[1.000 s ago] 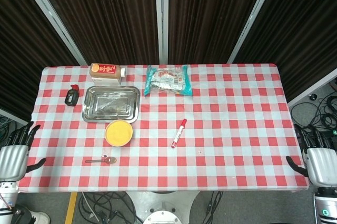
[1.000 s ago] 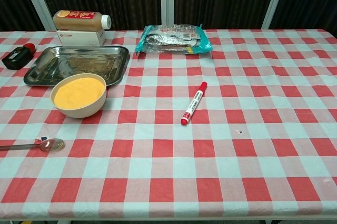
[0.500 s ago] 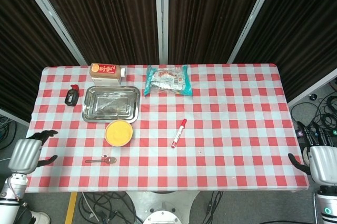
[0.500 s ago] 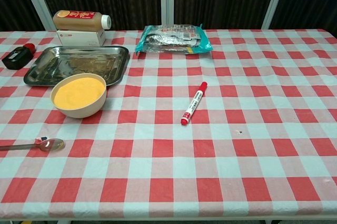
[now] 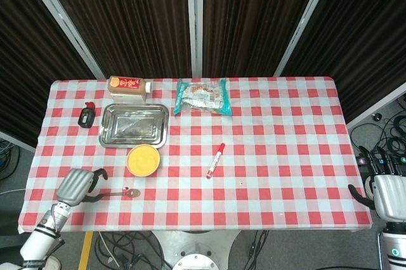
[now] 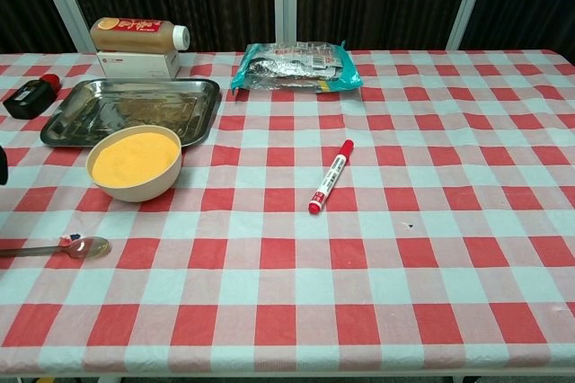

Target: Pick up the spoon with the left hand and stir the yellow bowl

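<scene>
A metal spoon (image 5: 124, 192) (image 6: 56, 247) lies flat near the table's front left, bowl end to the right. Just behind it stands the yellow bowl (image 5: 143, 160) (image 6: 135, 161). My left hand (image 5: 76, 186) hovers over the table's left edge, just left of the spoon's handle, fingers apart and holding nothing. My right hand (image 5: 386, 194) hangs off the table's right edge, open and empty. In the chest view only a dark sliver shows at the left border.
A steel tray (image 5: 134, 125) sits behind the bowl, with a drink bottle on a box (image 5: 129, 87) and a small black-red object (image 5: 86, 116) nearby. A snack bag (image 5: 202, 97) lies at the back centre. A red marker (image 5: 215, 160) rests mid-table.
My left hand has swung in from beside the table toward the spoon's handle. The right hand has barely shifted. Nothing on the table moved.
</scene>
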`<state>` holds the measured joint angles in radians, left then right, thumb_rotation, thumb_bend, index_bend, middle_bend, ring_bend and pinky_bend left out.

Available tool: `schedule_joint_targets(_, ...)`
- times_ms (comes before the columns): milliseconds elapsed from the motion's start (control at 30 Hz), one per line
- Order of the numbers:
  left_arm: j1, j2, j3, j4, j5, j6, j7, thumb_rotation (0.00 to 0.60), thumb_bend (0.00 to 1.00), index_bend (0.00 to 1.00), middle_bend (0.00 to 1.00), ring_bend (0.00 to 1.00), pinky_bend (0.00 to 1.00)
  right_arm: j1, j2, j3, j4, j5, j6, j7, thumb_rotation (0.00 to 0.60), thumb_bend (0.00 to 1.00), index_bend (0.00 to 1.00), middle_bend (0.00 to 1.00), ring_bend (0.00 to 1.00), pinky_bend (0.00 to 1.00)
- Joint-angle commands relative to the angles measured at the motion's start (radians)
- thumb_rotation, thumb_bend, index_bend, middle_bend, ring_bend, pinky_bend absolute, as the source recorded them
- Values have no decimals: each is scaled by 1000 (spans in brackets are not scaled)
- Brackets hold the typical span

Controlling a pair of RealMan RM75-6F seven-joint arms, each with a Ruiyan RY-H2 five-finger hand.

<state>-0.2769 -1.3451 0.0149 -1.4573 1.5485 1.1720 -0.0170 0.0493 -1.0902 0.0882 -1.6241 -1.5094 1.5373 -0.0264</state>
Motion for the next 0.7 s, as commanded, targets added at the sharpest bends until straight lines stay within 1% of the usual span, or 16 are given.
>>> schedule_joint_targets(33, -11, -24, 11, -1, -10, -23, 25, 600, 192, 511, 911, 900, 1000, 1, 0, 0, 1, 1, -2, 2, 600, 145, 78, 234, 64, 138)
schedule_joint_targets(233, -25, -68, 12, 5, -55, -70, 64, 600, 195, 518, 924, 907, 1000, 3, 2, 0, 5, 4, -8, 6, 600, 146, 78, 235, 63, 139)
schedule_joint_targets(500, -40, -94, -2, 5, -137, -121, 104, 600, 292, 543, 933, 916, 1000, 5, 0, -2, 3, 4, -13, 5, 600, 146, 77, 235, 64, 139)
schedule_joint_targets(700, -51, -104, 0, 0, -166, -145, 127, 600, 302, 550, 935, 918, 1000, 2, -2, -3, 4, 11, -12, 6, 600, 145, 77, 235, 64, 139)
